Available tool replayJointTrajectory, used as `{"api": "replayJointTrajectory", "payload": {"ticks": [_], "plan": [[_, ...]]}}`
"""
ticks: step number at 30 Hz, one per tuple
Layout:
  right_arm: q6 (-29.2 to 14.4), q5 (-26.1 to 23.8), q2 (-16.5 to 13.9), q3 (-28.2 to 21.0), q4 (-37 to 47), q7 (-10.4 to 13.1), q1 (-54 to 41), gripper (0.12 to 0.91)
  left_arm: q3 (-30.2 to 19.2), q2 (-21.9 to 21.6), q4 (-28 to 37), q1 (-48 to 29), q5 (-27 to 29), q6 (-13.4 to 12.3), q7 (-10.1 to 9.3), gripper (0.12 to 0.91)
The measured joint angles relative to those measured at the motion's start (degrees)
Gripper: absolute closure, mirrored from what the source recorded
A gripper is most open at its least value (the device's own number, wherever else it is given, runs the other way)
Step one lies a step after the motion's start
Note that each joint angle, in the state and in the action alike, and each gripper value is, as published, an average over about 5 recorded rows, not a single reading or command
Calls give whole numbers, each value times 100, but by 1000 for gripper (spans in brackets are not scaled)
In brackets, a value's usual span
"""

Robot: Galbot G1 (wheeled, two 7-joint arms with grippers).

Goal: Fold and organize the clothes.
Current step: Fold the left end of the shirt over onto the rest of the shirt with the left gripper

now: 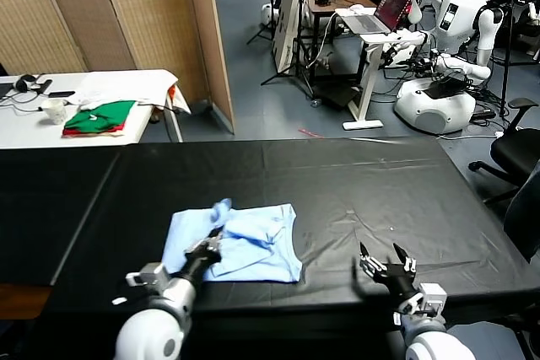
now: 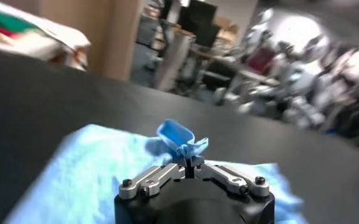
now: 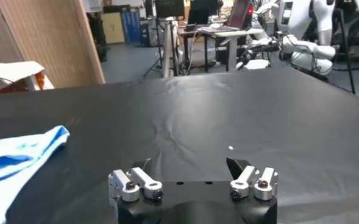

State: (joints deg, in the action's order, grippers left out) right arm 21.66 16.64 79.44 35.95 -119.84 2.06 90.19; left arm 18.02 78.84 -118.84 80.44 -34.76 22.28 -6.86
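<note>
your left gripper (image 1: 216, 237) pinched the pale light-blue thin t-shirt (image 1: 245, 244); your right gripper (image 1: 381, 260), fingers wide, hovered at its 3 o'clock over the black tabletop (image 1: 354, 183).

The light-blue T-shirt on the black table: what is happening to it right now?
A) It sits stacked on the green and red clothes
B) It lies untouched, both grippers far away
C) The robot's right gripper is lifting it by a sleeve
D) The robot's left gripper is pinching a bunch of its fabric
D: the left gripper is shut on a raised fold of the light-blue T-shirt, while the right gripper hovers open over bare black table.
</note>
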Motion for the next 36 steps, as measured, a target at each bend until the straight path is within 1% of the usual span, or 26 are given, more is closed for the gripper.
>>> {"api": "replayJointTrajectory", "payload": {"ticks": [5, 12, 19, 24, 30, 31, 33, 36], "plan": [[5, -33, 12, -29, 4, -2, -22, 118, -265, 154, 53, -38, 15, -4, 29, 850], [8, -104, 51, -115, 52, -14, -49, 118, -464, 358, 119, -121, -73, 0, 44, 850], [8, -108, 56, -125, 67, -17, -56, 118, -564, 530, 289, -219, 161, -24, 60, 850], [8, -125, 56, -149, 68, -33, -46, 118, -585, 619, 426, -239, 368, -67, 131, 850], [5, -158, 18, -222, 46, -120, -32, 118, -631, 722, 460, -186, 501, -74, 211, 840], [3, -159, 0, -239, 38, -135, -31, 118, -637, 748, 461, -173, 468, -76, 214, 818], [-2, -150, -41, -275, 24, -163, -37, 118, -642, 806, 463, -147, 333, -79, 214, 736], [-7, -114, -115, -347, -3, -201, -67, 118, -642, 910, 451, -100, 46, -76, 213, 551]]}}
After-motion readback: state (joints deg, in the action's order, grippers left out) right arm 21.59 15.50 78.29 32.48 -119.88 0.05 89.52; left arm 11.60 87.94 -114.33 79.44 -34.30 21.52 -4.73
